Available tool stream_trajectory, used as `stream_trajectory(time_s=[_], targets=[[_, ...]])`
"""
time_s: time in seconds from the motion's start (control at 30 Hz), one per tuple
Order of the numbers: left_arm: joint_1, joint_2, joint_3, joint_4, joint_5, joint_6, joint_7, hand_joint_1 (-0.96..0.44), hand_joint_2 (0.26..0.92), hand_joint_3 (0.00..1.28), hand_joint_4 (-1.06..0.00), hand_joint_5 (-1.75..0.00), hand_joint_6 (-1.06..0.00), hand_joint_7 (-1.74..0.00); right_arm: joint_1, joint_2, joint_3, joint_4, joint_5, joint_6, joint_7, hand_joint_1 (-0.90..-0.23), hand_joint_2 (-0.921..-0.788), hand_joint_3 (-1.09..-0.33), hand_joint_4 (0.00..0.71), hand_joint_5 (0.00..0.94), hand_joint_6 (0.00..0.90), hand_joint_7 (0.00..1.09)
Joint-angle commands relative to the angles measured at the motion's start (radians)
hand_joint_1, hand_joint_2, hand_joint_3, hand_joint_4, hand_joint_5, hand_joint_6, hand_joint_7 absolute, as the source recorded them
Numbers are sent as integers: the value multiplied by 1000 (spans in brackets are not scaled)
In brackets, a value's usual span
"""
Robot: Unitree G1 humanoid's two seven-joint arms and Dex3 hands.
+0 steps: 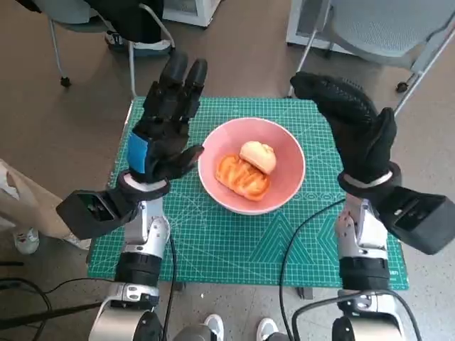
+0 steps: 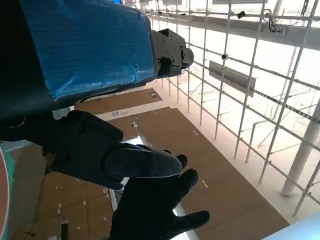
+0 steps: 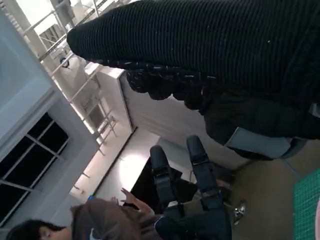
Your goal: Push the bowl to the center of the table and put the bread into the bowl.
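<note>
Both hands raised beside a filled pink bowl on the green mat.

The black left hand with blue tape over its back [image 1: 165, 131] stands upright just left of the round pink bowl [image 1: 284, 153], fingers straight and apart, holding nothing. The bowl sits near the middle of the green gridded cutting mat [image 1: 234, 241] and holds 2 pieces of bread: a ridged orange-brown loaf [image 1: 242, 175] and a pale cream bun [image 1: 257, 155] touching it. The black knitted right hand [image 1: 355, 131] rises to the bowl's right, fingers bent forward, empty. Grey chairs [image 1: 387, 32] stand beyond.
</note>
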Motion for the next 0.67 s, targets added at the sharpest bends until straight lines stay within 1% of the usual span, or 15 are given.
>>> stream_trajectory(time_s=[0.03,0.27,0.67], targets=[[9,-1,0,-8,15,-16,13,-629,921,300,1,1,-113,0,16,-7,7,-2,-6,16,2,-669,-921,-695,223,6,54,552],[16,1,-10,-16,42,-20,39,-628,921,301,1,1,-112,0,20,-12,12,-16,-10,21,-6,-669,-921,-695,223,6,57,550],[22,6,-18,-25,60,-20,54,-627,921,299,1,1,-113,-1,29,-12,19,-37,-21,30,-24,-669,-921,-695,223,4,60,545]])
